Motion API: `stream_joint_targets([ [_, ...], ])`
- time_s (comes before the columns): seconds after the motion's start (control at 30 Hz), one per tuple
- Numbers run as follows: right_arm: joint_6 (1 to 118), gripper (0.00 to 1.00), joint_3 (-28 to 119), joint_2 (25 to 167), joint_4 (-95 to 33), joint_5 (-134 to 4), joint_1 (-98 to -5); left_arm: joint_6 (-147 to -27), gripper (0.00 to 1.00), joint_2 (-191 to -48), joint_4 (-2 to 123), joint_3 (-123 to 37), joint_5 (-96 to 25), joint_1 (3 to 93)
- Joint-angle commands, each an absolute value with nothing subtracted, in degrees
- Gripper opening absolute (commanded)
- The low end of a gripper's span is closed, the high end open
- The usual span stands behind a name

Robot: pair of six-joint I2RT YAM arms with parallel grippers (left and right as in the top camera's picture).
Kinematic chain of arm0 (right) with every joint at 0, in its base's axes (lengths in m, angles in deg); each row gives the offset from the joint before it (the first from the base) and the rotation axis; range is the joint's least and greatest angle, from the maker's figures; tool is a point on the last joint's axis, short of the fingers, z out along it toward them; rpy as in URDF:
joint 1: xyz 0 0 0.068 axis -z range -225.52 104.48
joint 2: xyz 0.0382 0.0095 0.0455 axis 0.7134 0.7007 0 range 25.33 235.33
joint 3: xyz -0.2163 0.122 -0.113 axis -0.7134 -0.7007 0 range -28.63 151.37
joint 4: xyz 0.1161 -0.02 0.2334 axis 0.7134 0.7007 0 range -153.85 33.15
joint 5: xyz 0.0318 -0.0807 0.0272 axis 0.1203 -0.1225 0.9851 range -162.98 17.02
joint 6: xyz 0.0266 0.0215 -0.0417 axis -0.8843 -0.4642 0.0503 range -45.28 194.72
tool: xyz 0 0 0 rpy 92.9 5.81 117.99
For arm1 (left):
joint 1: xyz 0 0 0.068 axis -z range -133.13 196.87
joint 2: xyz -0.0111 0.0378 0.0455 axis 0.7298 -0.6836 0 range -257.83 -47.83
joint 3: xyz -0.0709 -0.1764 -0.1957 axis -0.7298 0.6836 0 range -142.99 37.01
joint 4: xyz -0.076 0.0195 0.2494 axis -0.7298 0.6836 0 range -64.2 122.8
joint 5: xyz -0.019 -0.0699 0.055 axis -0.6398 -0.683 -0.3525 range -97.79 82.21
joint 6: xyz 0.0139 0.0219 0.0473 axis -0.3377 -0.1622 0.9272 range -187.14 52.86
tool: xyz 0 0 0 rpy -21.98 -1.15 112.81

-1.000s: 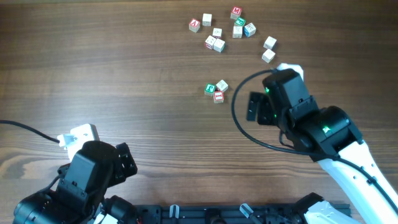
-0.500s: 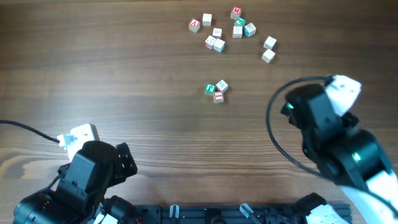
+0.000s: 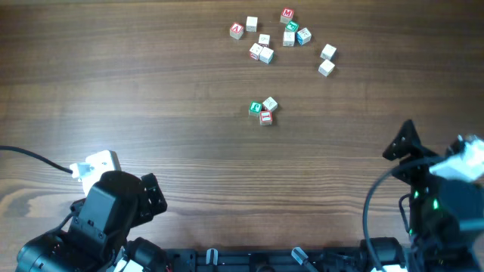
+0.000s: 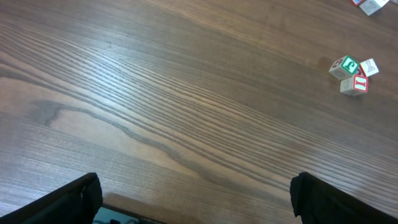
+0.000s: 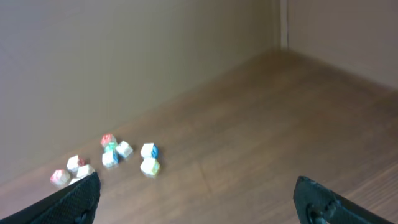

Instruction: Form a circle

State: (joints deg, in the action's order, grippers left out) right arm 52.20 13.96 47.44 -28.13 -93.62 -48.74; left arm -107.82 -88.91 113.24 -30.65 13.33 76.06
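Circle [image 3: 263,110]: just three clumped cubes; both jaws gape wide, tips cropped.

Loose scatter of tiny letter cubes [image 5: 111,159] sits lower left on the wooden bench [image 5: 249,143], close to a plain wall [image 5: 124,50]. Dark fingers [image 5: 74,202] are spread wide at both bottom corners.

Using the clump of three cubes [image 3: 263,110] on the table [image 3: 151,91] as the anchor here. Behind it and a bit to the right, well apart: loose scatter of cubes [image 3: 276,38]. In front, way off left: left arm [image 3: 106,219]. In front, far right: right arm [image 3: 442,204]. Inside the clump, all three touching.
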Motion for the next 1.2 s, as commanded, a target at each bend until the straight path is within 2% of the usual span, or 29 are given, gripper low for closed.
stream_joint_targets([
  [0.0,58.87,1.00,4.39,38.48,-36.43,-83.15,-45.68,-108.54,1.00,-89.02,113.33,-30.43,13.27,76.00],
  [0.2,62.52,1.00,-13.03,28.10,-57.42,-71.74,-41.11,-108.54,1.00,-89.02,113.31,-30.43,13.27,76.00],
  [0.33,62.43,1.00,-20.49,25.59,-62.53,-67.15,-38.84,-108.54,1.00,-89.02,113.31,-30.43,13.27,76.00],
  [0.53,59.59,1.00,-27.15,25.52,-61.37,-66.69,-38.14,-108.54,1.00,-89.02,113.31,-30.43,13.27,76.00],
  [1.17,64.13,1.00,-27.22,27.31,-61.68,-68.42,-41.48,-108.54,1.00,-89.02,113.31,-30.43,13.27,76.00],
])
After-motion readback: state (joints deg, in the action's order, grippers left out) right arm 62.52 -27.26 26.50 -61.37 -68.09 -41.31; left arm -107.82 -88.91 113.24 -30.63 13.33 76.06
